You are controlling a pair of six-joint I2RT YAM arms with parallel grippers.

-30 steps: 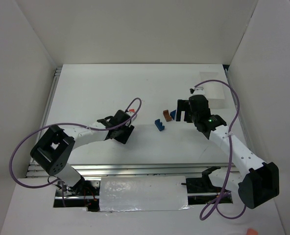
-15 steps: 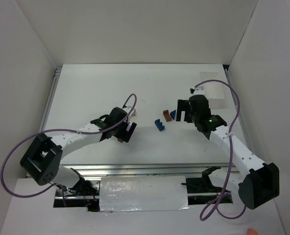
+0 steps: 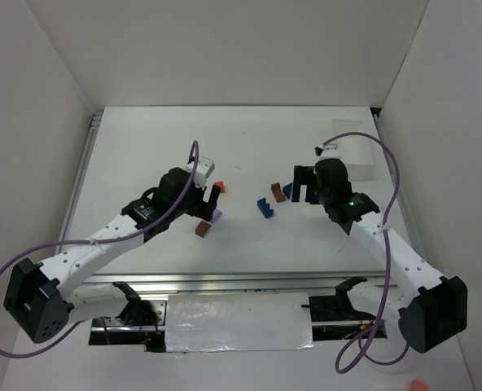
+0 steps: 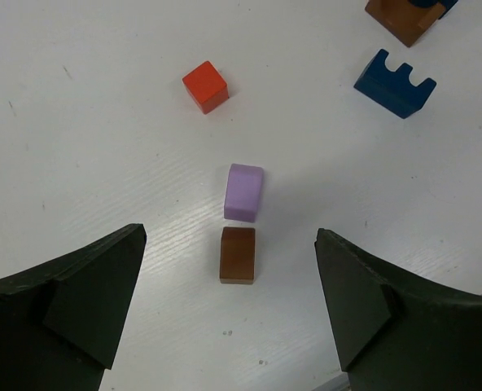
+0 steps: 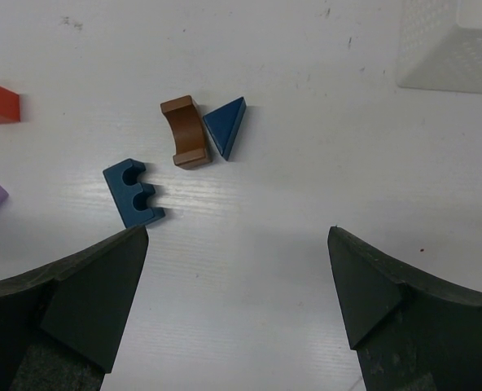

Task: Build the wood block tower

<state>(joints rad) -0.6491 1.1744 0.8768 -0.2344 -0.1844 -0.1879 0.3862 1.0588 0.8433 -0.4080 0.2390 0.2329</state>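
Note:
The blocks lie loose on the white table. The left wrist view shows a red cube (image 4: 205, 86), a pale purple block (image 4: 244, 191), and a brown block (image 4: 238, 254) just in front of it. A blue notched block (image 4: 395, 83) lies at the upper right. My left gripper (image 4: 229, 244) is open and empty, above the brown block (image 3: 202, 230). The right wrist view shows the blue notched block (image 5: 133, 192), a brown arch (image 5: 186, 132) and a blue triangle (image 5: 226, 125) touching it. My right gripper (image 5: 237, 236) is open and empty, near these (image 3: 304, 189).
A clear plastic tray (image 3: 357, 155) stands at the back right, behind the right gripper; it also shows in the right wrist view (image 5: 453, 45). White walls close the table on three sides. A metal rail runs along the near edge (image 3: 225, 281).
My left arm has stretched out and its gripper has moved back and up, uncovering the purple and brown blocks. The right arm has not moved.

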